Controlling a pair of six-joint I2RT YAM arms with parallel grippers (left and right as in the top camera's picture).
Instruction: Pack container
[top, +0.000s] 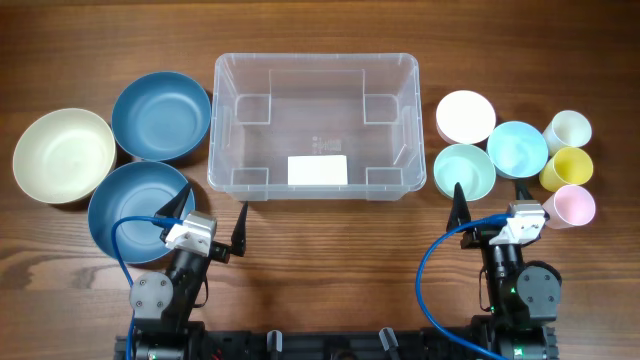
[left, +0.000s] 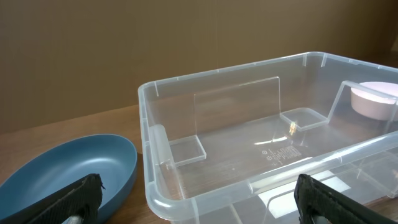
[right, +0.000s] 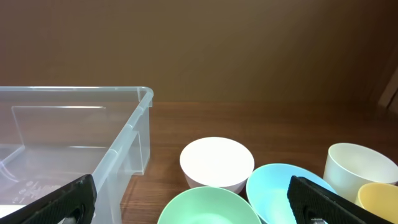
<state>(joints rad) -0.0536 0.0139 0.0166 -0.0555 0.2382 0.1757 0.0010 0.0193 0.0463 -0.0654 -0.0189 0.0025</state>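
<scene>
The container (top: 315, 58) is a clear plastic bin at the middle of the table, with only a white label (top: 317, 170) on its floor. My left gripper (top: 215, 200) hovers open just in front of its near-left corner, nothing between the fingers. In the left wrist view the container's corner (left: 163, 199) lies between the spread jaws of the left gripper (left: 202, 202). My right gripper (top: 490, 190) stands open in front of the mint green bowl (top: 464, 170), holding nothing. The right wrist view has the right gripper (right: 193, 202) over that bowl (right: 208, 208), with the container's wall (right: 127, 149) to the left.
Left of the bin are a cream bowl (top: 63, 155) and two dark blue bowls (top: 161, 116) (top: 138, 210). On the right sit a white bowl (top: 465, 116), a light blue bowl (top: 517, 149), and white (top: 568, 131), yellow (top: 566, 168) and pink (top: 570, 206) cups.
</scene>
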